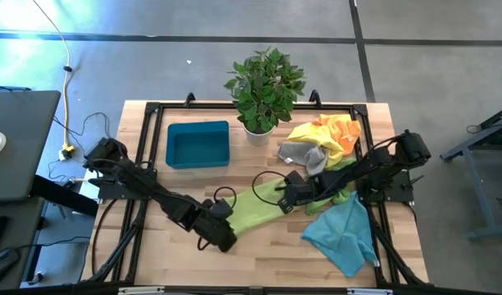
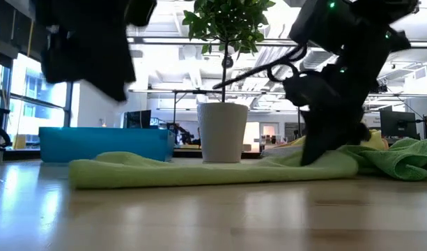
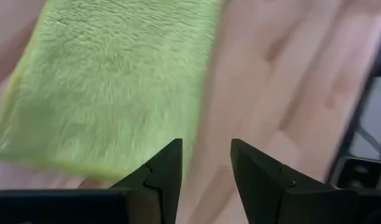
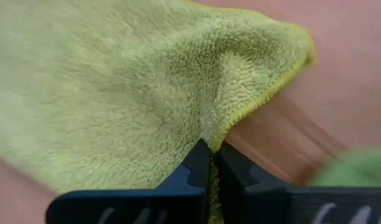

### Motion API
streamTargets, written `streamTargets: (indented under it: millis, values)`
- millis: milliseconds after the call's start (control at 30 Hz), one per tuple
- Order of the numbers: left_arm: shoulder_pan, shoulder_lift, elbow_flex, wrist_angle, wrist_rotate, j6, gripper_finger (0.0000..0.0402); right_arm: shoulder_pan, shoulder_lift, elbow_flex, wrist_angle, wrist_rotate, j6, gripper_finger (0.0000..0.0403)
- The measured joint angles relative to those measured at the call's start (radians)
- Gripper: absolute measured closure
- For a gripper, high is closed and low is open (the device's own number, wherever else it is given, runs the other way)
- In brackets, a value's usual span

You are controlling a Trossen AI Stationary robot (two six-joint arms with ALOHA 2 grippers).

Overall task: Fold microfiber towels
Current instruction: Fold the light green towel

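Observation:
A lime green towel (image 1: 255, 205) lies folded in a long strip on the table; it also shows in the low view (image 2: 199, 171). My right gripper (image 1: 285, 199) is shut on its right end. My left gripper (image 1: 224, 238) is open and empty, raised just near of the strip's left end (image 3: 109, 81). A heap of yellow, orange and grey towels (image 1: 324, 139) lies at the far right, a second green towel (image 1: 336, 197) under my right arm, and a teal-blue towel (image 1: 345, 233) at the near right. My right gripper pinches the green towel's hemmed edge (image 4: 230, 121) between its two fingertips, near a corner at the strip's right end. The fingers slant down from the table's right. The edge is puckered up at the fingers; the rest of the strip lies flat on the table.
A blue tray (image 1: 198, 144) stands at the far left of the table. A potted plant (image 1: 264, 86) stands at the far middle. Bare wood shows along the near edge (image 1: 259, 262). A black frame rail runs round the table's edges.

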Motion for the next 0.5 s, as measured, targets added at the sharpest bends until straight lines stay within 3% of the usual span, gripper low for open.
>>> streamTargets:
  millis: [267, 500]
  values:
    - [0.017, -0.082, 0.101, -0.115, -0.049, 0.304, 0.0275, 0.015, 0.007, 0.24, -0.394, 0.069, 0.023, 0.0402]
    - [-0.004, -0.249, 0.116, -0.252, -0.068, 0.361, 0.0275, 0.014, 0.034, 0.441, -0.583, 0.11, 0.114, 0.0402]
